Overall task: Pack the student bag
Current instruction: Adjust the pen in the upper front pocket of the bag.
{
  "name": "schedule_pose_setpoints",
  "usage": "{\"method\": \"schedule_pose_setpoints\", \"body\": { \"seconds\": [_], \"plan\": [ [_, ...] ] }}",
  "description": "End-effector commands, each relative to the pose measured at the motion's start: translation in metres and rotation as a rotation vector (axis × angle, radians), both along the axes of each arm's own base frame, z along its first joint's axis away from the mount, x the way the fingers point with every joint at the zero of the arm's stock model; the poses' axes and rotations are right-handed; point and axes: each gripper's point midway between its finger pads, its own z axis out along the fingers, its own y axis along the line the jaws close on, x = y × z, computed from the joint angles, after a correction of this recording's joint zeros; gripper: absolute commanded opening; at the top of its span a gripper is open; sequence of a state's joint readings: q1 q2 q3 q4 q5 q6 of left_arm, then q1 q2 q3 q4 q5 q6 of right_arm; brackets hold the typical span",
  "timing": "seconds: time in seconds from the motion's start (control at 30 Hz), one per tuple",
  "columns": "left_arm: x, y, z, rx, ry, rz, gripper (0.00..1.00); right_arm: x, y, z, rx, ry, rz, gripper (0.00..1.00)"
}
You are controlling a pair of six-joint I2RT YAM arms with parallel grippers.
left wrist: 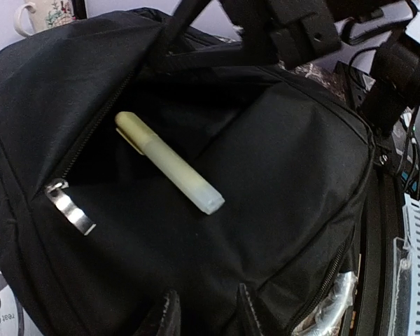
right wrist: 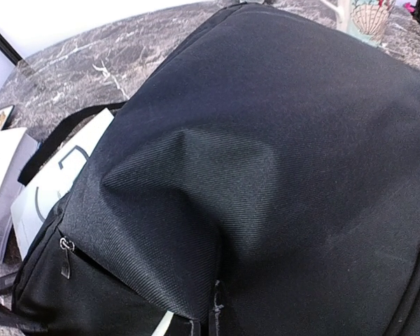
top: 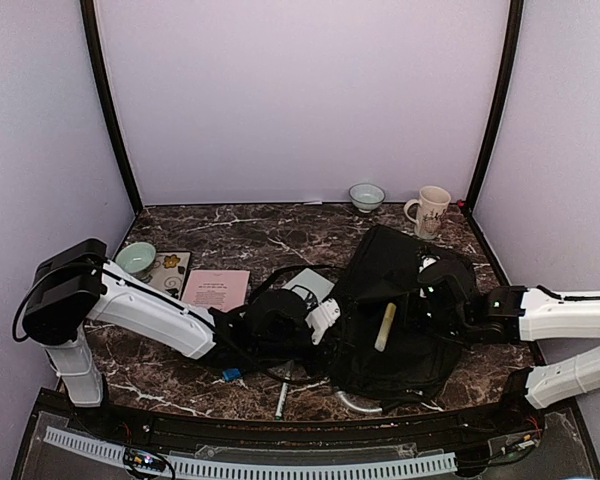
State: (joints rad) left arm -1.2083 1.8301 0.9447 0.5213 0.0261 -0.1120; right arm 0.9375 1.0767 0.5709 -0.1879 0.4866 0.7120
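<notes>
The left gripper (left wrist: 208,311) hovers with its two fingers (left wrist: 166,316) apart and nothing between them, just above the black fabric of the student bag (top: 410,360). The bag lies on the marble-patterned table (top: 230,235) between the two arms, its mouth gaping toward that gripper. Straight ahead of the parted fingers, a short way inside the opening, a pale yellow-green marker pen (left wrist: 169,171) rests aslant on the bag's dark lining, clear of both fingers. Off to the left in that gripper's wrist view, a silver zip pull (left wrist: 70,208) hangs at the edge of the opening. Beyond the pen, facing the left gripper across the bag, the right gripper (top: 430,288) is closed tight on a pinch of the bag's upper flap, and its own wrist camera shows the cloth drawn into a tented fold toward its jaws. A white booklet (top: 310,284) lies partly tucked under the bag just beside the left gripper's wrist, with a pink booklet (top: 216,289) farther back along that arm and a small green bowl (top: 136,258) near the arm's base. Past the right gripper, toward the back wall, stand a cream mug (top: 429,210) and a pale bowl (top: 367,196), well apart from both tools.
</notes>
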Motion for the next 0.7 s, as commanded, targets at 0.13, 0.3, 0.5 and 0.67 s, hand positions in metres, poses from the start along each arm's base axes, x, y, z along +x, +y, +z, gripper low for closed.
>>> {"method": "schedule_pose_setpoints", "body": {
  "seconds": [0.13,0.3,0.5,0.67],
  "plan": [
    [-0.034,-0.014,-0.031,0.158,0.066,-0.066,0.18,0.012,0.018,0.014,0.095,-0.040,0.003,0.00],
    [-0.039,-0.030,-0.033,0.153,0.083,-0.045,0.13,0.012,0.019,0.012,0.095,-0.033,0.000,0.00],
    [-0.026,-0.038,-0.042,0.180,0.062,0.015,0.07,0.011,0.022,0.013,0.110,-0.031,0.013,0.00],
    [-0.015,-0.052,-0.049,0.179,0.054,0.058,0.02,0.008,0.024,0.014,0.126,-0.028,0.030,0.00]
  ]
}}
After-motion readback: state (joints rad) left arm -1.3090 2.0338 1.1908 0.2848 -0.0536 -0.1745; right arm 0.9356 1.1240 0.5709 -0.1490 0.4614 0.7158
